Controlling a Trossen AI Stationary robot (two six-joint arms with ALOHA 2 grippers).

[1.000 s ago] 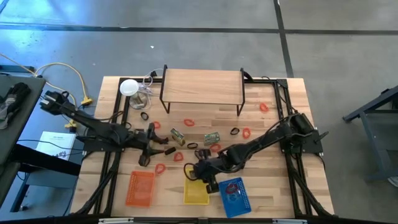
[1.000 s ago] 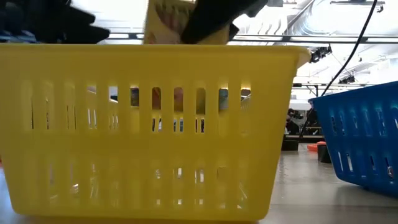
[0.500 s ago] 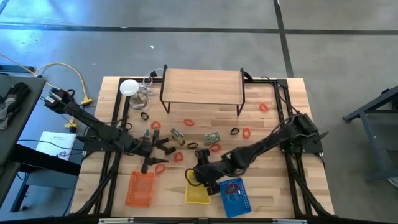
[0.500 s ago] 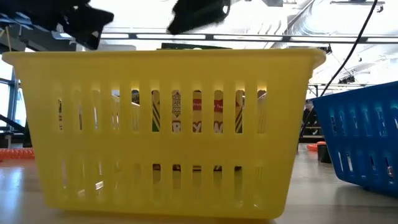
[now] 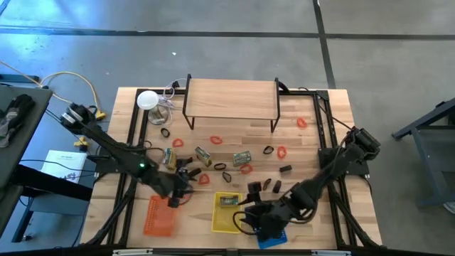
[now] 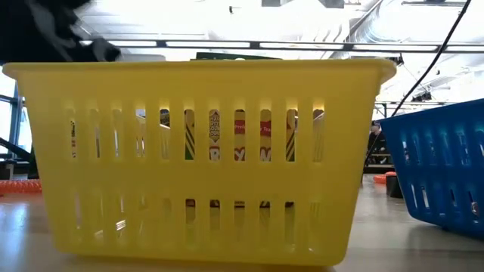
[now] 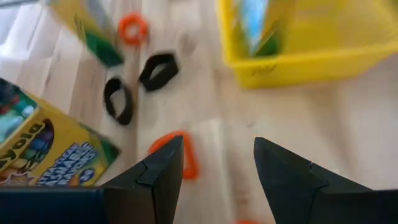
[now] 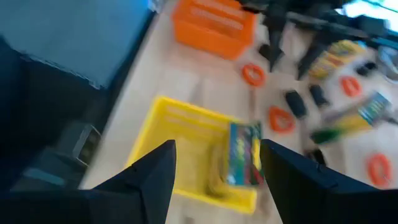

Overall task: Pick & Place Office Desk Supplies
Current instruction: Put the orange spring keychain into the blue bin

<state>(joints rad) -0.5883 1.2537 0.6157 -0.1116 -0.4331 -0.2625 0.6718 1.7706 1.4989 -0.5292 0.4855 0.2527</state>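
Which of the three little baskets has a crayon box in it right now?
The yellow basket, the middle of the three. A crayon box lies inside it. The orange basket to its left looks empty; the blue basket is mostly hidden under the right arm.

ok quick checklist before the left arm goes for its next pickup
1. Crayon box inside yellow plastic basket: ok, green-and-yellow crayon box lies in it.
2. Right gripper empty, jaws open: ok.
3. Left gripper empty, jaws open: ok.
4. Target under left gripper: ok, orange rubber-band loop lies flat on the wood.
5. Neighbours clear: cannot tell, another crayon box sits close by.
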